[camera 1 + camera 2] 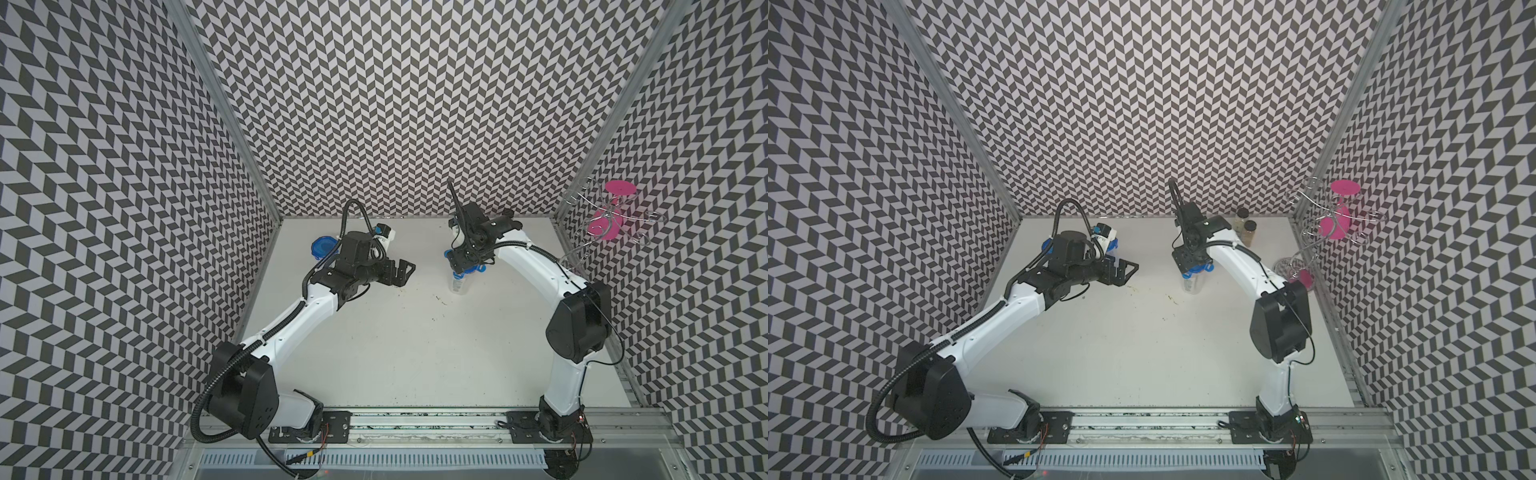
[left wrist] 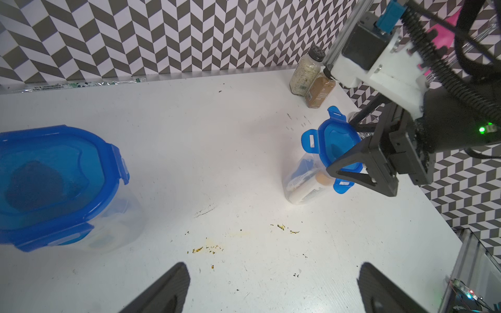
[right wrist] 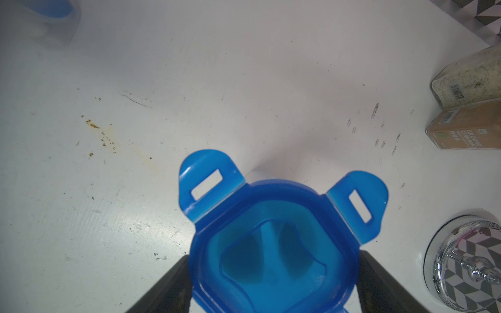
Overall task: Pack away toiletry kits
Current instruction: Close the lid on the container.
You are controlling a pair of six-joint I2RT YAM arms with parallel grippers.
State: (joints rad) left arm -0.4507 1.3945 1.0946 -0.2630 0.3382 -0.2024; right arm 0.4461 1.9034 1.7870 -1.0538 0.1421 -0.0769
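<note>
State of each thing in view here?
filled cup: upright, toiletries inside.
unlatched lid: on the filled cup, visible tabs flipped out.
right gripper: closed on the unlatched lid.
left gripper: open, empty.
other cup: upright, lid on, tabs folded down.
spice jars: upright, capped.

So the left gripper [image 1: 402,273] hangs wide open over the white table [image 1: 395,353] — a blue-lidded cup [image 1: 323,248] peeks out just to its far left. Mid-table, the right gripper [image 1: 462,268] hugs the blue lid [image 1: 481,270] of an upright clear cup [image 1: 459,286].
</note>
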